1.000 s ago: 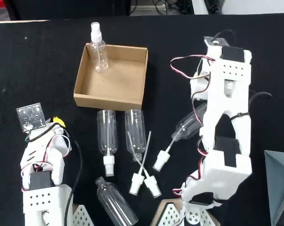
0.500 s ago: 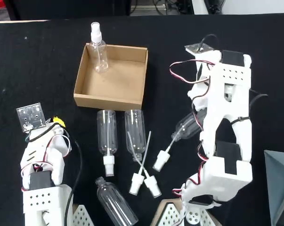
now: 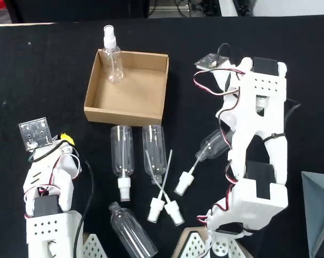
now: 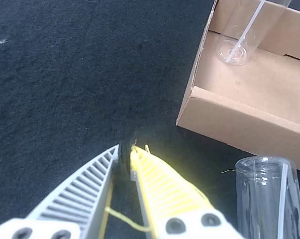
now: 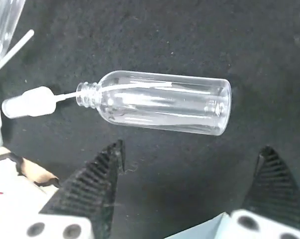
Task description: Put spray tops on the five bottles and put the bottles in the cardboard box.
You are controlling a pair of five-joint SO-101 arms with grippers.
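High view gives me the cardboard box (image 3: pixel 124 115) on the black surface (image 3: pixel 38 75), with one capped bottle (image 3: pixel 113 59) standing in its far corner, on the picture's left side. Just in front of the box two clear bottles lie side by side. The left lying bottle (image 3: pixel 122 153) has a white spray top (image 3: pixel 123 188) at its neck with the tube running inside. The middle bottle (image 3: pixel 154 149) has the tubes of two loose spray tops (image 3: pixel 155 208) crossing at its near end. An open bottle (image 3: pixel 132 234) lies alone at the near edge, without a top.

My right arm (image 3: pixel 256 140) stretches over a fifth bottle (image 3: pixel 213 144). In the right wrist view that fifth bottle (image 5: pixel 162 102) lies on its side. Its sprayer head (image 5: pixel 28 102) sits apart from the neck, and only the thin tube reaches in. The right jaws are spread wide, hanging above the fifth bottle without touching it.

My left arm (image 3: pixel 46 177) sits at the near left. In the left wrist view the left jaws are pressed together over bare cloth, near the box's front wall (image 4: pixel 224 117).
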